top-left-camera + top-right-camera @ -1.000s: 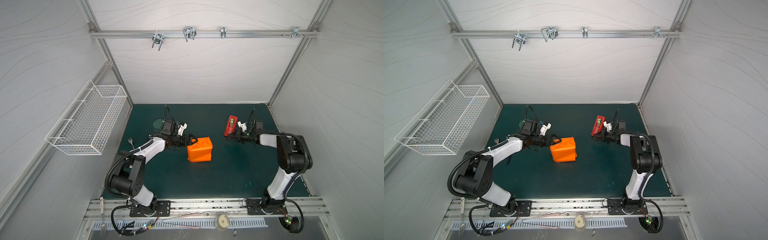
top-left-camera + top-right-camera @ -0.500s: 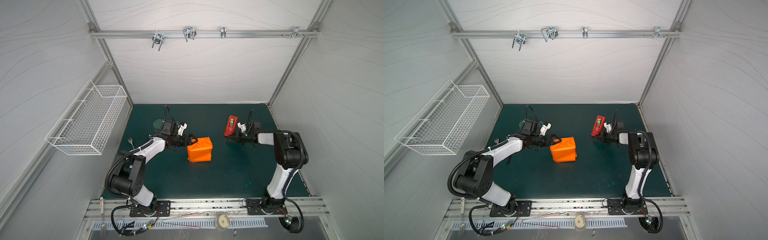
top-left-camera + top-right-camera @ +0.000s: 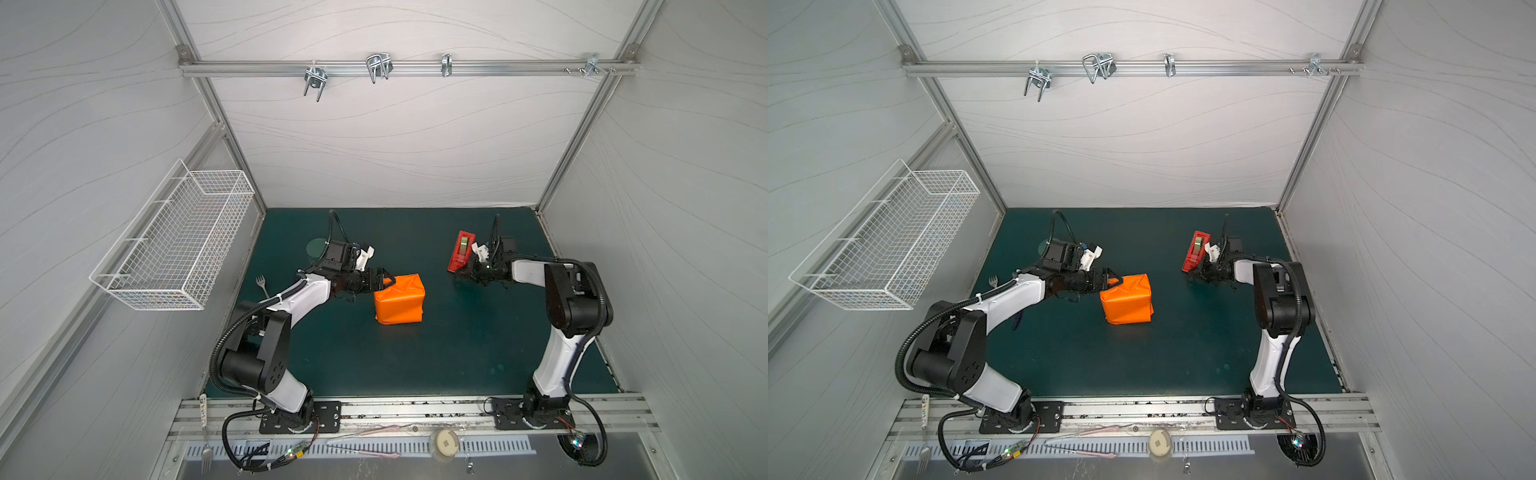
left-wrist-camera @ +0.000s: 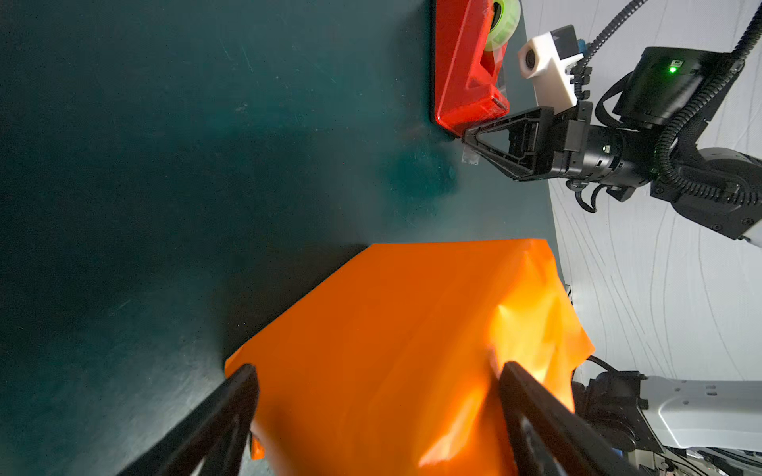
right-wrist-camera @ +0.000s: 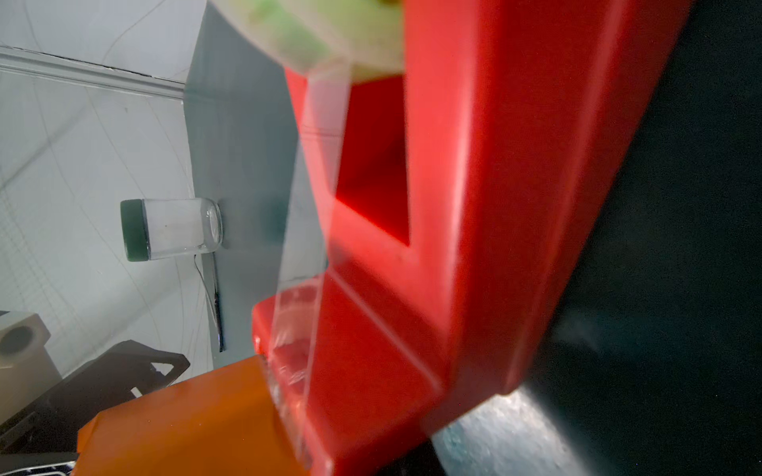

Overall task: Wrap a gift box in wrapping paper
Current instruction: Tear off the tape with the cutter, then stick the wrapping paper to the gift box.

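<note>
Where white panels (image 3: 395,137) close the cell on three sides, an aluminium rail (image 3: 498,70) spans the back wall high up and carries metal hooks (image 3: 377,68). A dark green mat (image 3: 457,345) covers the work surface; it is matte, with faint scuffs in the left wrist view. A white wire basket (image 3: 174,245) hangs on the left wall. Both arms are bolted to a base rail (image 3: 415,409) at the near edge.

The paper (image 3: 399,303), glossy orange, forms a creased block-shaped parcel resting near the mat's middle, closer to the left arm. The box is fully covered; none of its surface shows. The left gripper (image 3: 385,277) stands at the parcel's left end with jaws spread wide and paper between them. Firm contact cannot be confirmed.

A red dispenser (image 3: 460,251) lies toward the back right, well apart from the parcel. The right gripper (image 3: 462,272) has its jaws pressed together, with the tip at the dispenser's low end. Whether tape is pinched cannot be told.

A green-lidded jar (image 5: 173,228) and a fork (image 3: 261,282) sit near the mat's left edge.
</note>
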{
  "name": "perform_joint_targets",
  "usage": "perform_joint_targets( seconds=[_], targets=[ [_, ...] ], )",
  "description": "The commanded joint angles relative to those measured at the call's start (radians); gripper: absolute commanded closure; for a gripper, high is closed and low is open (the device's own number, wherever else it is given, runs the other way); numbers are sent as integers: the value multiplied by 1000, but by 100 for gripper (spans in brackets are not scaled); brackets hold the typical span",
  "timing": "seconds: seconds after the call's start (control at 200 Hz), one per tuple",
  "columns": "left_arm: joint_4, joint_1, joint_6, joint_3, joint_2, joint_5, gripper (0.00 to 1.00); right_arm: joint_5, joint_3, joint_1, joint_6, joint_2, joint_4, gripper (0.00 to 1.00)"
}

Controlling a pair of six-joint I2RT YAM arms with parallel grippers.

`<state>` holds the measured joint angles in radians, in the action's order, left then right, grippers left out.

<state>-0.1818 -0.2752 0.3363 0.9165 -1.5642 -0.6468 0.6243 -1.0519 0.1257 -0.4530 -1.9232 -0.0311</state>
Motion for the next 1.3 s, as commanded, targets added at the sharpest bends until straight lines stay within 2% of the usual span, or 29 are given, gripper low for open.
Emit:
perform_joint_targets(
  seconds=[0.0,0.365,0.59,0.69,0.84,0.99,1.066,1.116,1.296],
  targets=[
    [-96,-5,-31,-30,-42,72,8,-132,5,9,26,-13,-119,100],
    [-96,-5,-26,-27,-40,69,8,-284,-5,22,61,30,-223,100],
    [-94,-5,-28,-28,-36,70,8,-289,-3,24,86,44,-242,100],
    [-94,-5,-28,-28,-38,70,8,-208,5,28,117,77,-221,100],
    [-95,-5,-33,-29,-33,68,8,40,72,66,211,256,-110,100],
    [-89,-5,-35,-35,-36,67,8,286,39,162,304,365,-100,100],
    [-88,-5,-39,-34,-36,67,8,332,-17,227,366,379,-169,100],
    [-86,-5,-43,-38,-32,69,8,317,-64,272,410,377,-240,100],
    [-80,-5,-48,-40,-36,72,8,298,-124,400,418,364,-247,100]
  ],
)
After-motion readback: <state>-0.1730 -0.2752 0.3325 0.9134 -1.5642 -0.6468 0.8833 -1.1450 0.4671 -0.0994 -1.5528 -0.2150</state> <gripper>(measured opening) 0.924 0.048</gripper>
